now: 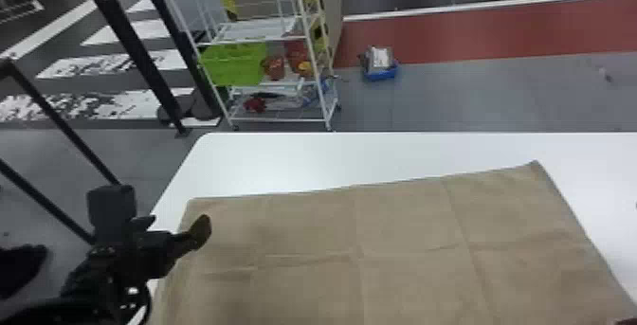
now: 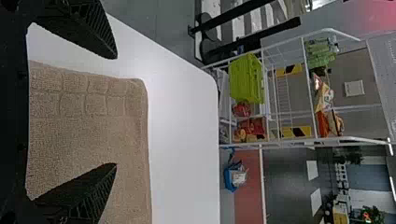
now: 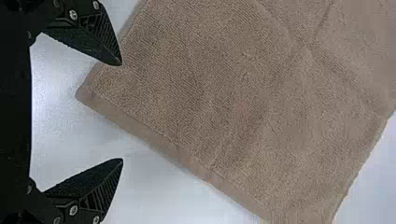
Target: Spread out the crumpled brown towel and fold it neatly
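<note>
Head view: the brown towel (image 1: 403, 253) is lying spread flat on the white bench (image 1: 294, 163); the left end effector (image 1: 176, 222) and right end effector (image 3: 122, 112) are gaping wide, gripping nothing.

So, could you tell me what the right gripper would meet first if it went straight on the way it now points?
Probably the towel, near one corner, since it lies beyond the open right gripper; how far off is hard to judge.
</note>
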